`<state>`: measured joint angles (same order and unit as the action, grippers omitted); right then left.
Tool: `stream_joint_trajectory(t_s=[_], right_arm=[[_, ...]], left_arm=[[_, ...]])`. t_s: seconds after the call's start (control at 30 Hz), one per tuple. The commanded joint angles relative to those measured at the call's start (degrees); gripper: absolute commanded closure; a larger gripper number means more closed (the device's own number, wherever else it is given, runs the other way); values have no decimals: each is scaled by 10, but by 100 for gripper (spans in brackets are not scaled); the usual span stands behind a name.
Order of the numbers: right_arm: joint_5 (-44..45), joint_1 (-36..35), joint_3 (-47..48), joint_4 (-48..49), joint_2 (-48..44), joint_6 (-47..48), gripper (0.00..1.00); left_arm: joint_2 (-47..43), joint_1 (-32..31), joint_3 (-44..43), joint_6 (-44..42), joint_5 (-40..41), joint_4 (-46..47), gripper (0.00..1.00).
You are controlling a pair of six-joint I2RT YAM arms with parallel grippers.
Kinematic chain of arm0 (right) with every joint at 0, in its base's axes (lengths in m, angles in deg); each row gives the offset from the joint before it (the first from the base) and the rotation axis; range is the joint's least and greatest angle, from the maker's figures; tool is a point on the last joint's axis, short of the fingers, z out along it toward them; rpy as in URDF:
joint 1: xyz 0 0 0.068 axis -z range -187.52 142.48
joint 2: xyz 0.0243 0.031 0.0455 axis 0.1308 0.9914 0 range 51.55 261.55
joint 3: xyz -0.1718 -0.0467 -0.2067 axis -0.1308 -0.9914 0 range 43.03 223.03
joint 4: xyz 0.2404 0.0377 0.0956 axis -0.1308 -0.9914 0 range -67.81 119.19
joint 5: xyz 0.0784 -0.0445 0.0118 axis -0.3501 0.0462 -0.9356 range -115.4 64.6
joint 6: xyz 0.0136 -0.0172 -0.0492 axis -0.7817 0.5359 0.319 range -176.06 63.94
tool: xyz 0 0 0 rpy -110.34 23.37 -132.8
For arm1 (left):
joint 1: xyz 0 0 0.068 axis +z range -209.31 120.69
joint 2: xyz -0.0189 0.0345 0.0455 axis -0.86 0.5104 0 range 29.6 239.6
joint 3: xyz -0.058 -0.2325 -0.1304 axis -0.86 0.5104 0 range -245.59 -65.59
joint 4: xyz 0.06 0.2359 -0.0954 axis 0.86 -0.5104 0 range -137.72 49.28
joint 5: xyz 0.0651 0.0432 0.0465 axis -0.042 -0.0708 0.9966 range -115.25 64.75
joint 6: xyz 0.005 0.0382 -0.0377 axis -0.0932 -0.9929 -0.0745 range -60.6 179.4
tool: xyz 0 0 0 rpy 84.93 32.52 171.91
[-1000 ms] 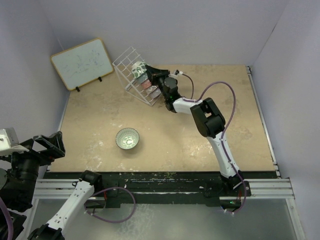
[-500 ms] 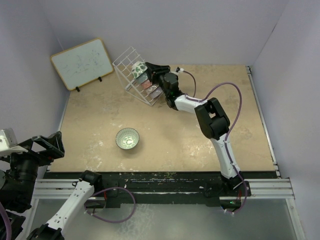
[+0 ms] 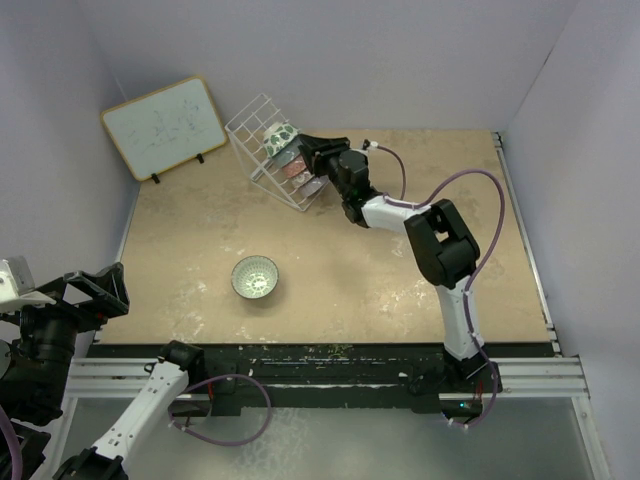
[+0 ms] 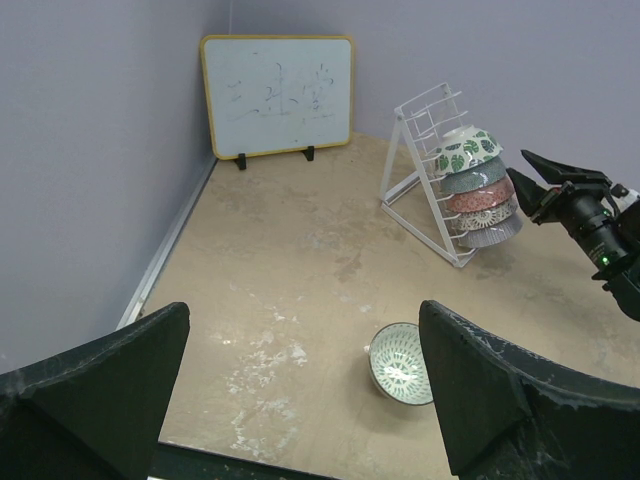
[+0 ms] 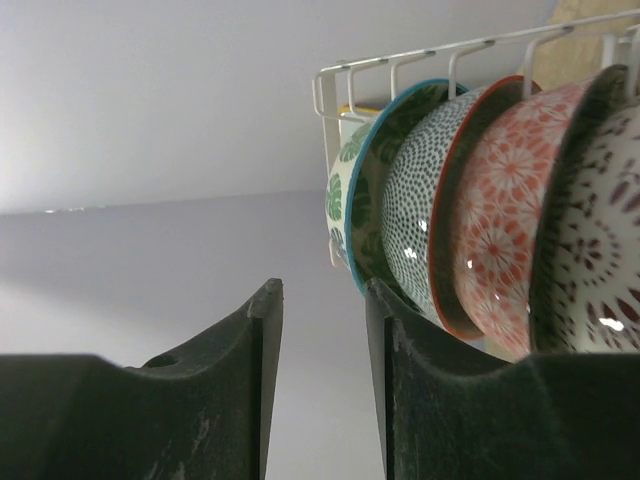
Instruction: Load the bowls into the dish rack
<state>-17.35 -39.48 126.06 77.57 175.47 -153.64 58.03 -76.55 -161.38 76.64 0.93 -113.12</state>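
Note:
The white wire dish rack stands at the back of the table and holds several bowls on edge. The green leaf bowl is the topmost, above a grey dotted bowl, a pink bowl and a purple-patterned bowl. My right gripper is open and empty just right of the stack. In the right wrist view its right finger is close to the leaf bowl's rim. One green-patterned bowl sits upright on the table. My left gripper is open and empty, high above the near left, with that bowl below.
A wood-framed whiteboard leans against the back left wall, left of the rack. Purple walls close in the table on the left, back and right. A metal rail runs along the near edge.

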Motion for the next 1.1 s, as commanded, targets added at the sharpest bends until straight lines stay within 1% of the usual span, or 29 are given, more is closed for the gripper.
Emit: stream_joint_trajectory(t_s=[0.0,0.1,0.2,0.3,0.37,0.43,0.53,0.57,0.6,0.67,0.73,0.83,1.07], right_arm=[[-15,3,-50,36,-80,65,57],[-37,-3,-90,17,-130,141,54],[-63,-29,-109,-29,-185,248,52],[-64,-70,-91,-142,-234,392,49],[-69,-100,-64,-221,-242,484,48],[-90,-122,-38,-290,-235,551,48],[-123,-160,-20,-353,-228,638,48],[-124,-177,-18,-368,-226,671,47],[-124,-206,-15,-385,-225,715,44],[-123,-245,-1,-431,-214,770,39],[-117,-283,15,-477,-197,816,36],[-95,-322,21,-512,-176,860,35],[-93,-357,50,-555,-131,931,34]], left_arm=[[6,-3,-3,7,6,17,1],[8,-5,-2,8,7,18,1],[8,-7,1,10,7,22,1],[9,-8,5,10,4,28,1],[9,-9,9,10,4,30,1],[7,-9,16,10,3,35,1],[5,-9,24,11,3,41,1],[6,-9,25,11,2,41,1],[6,-9,26,11,2,42,1],[8,-10,26,11,2,43,1],[10,-9,26,10,4,44,1],[9,-9,31,11,4,45,1],[10,-10,40,14,-1,50,1]])
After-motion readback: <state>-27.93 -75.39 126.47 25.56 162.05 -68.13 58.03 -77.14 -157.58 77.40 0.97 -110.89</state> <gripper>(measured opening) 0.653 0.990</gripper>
